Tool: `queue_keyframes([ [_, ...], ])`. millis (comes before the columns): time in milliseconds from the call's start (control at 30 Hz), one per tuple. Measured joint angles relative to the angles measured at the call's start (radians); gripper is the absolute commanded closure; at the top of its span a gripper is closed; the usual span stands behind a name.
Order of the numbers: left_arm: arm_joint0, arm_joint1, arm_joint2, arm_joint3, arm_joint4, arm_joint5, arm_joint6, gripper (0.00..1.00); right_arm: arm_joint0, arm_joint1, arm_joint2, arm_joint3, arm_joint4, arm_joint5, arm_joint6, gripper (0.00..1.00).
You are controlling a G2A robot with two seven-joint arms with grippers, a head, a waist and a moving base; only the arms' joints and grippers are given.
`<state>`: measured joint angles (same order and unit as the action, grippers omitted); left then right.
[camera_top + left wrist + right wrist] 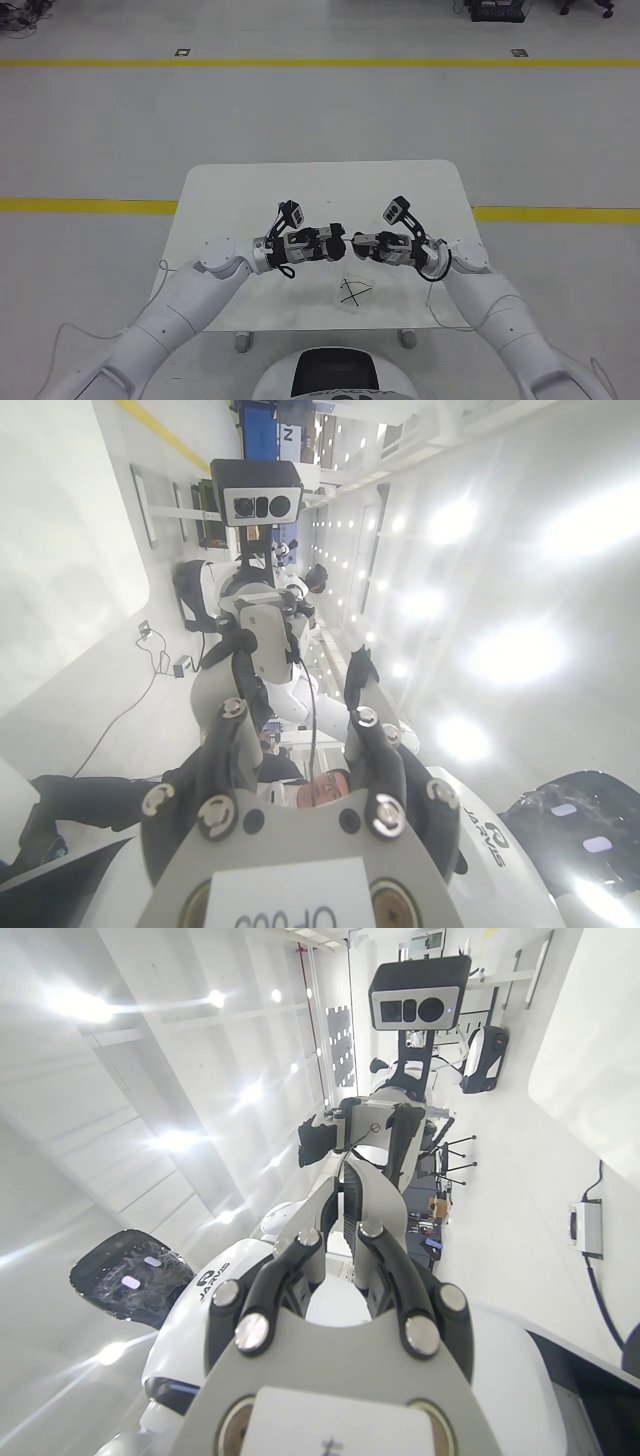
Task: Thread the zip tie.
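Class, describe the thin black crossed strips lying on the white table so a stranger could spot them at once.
In the top view, find the white rounded table. Near the middle of its edge at the picture's bottom lie the thin black crossed strips. They form a small X, the only dark lines flat on the tabletop.

A white, round-cornered desk (300, 190) is seen on a pale grey floor (320, 120) marked with two yellow lines (100, 63). Above the desk's middle, the left arm's black claw (338, 241) and the right arm's black claw (362, 242) are held tip to tip, close together. Two thin black strips (353, 291), crossed in an X, are laid near the desk's front edge.
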<state>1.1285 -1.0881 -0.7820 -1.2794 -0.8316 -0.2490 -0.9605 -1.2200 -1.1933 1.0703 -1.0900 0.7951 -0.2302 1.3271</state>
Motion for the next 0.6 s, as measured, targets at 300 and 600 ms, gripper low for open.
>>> queue_keyframes([
  [300, 0.006, -0.002, -0.008, -0.005, 0.004, 0.012, -0.004, 0.64, -0.011, 0.003, 0.012, -0.012, 0.004, -0.003, 0.009, 1.00],
  [600, 0.010, -0.007, -0.010, -0.009, 0.010, 0.018, -0.007, 0.64, -0.014, 0.001, 0.020, -0.019, 0.027, -0.015, 0.023, 1.00],
])
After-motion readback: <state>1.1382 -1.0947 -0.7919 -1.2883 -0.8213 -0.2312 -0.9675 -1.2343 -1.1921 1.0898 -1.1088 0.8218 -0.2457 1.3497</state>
